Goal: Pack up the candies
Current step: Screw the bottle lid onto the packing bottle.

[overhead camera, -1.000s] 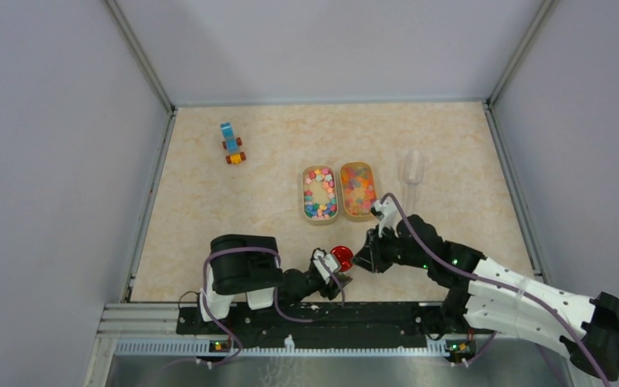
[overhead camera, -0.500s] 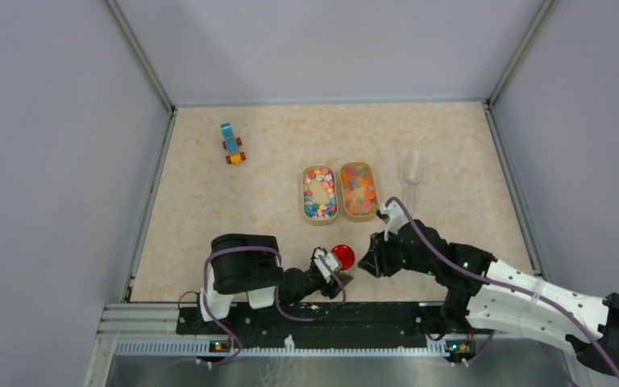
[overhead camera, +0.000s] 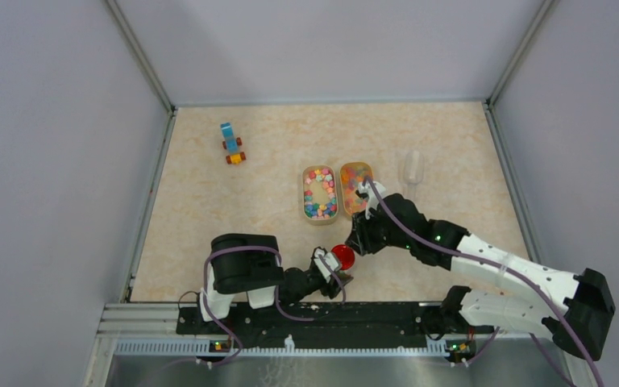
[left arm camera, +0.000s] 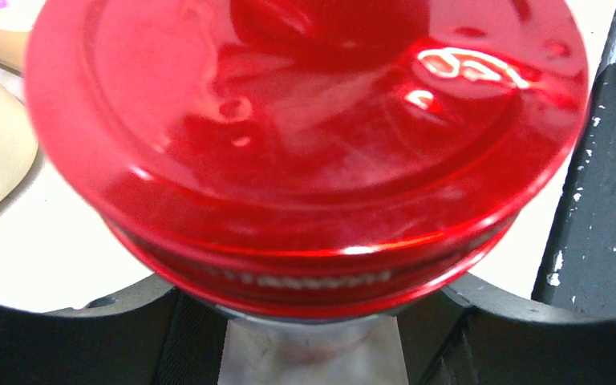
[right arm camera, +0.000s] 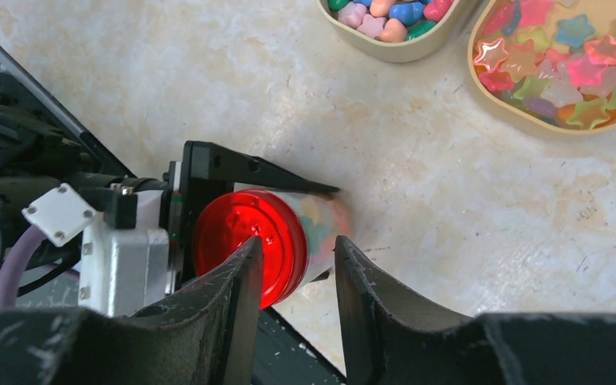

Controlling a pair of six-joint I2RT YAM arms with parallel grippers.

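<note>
My left tool (overhead camera: 330,268) is clamped on a small clear jar (right arm camera: 326,228), with one black finger running along its side. It holds the jar upright, close to the front edge of the surface (overhead camera: 209,210). The round red lid (right arm camera: 241,241) sits on the jar, and through the clear wall I can make out pale candies (right arm camera: 321,216) inside. My right tool (right arm camera: 298,245) hovers just over the lid with its jaws apart, gripping nothing. Whether a finger grazes the lid I cannot tell. More candies fill two oval beige trays set side by side farther back. The left tray (right arm camera: 405,54) has small rounded pieces and the right tray (overhead camera: 358,166) has star shapes. A clear scoop (overhead camera: 413,168) lies just right of the trays. A blue-and-orange toy vehicle (overhead camera: 230,143) sits well apart at far left.
</note>
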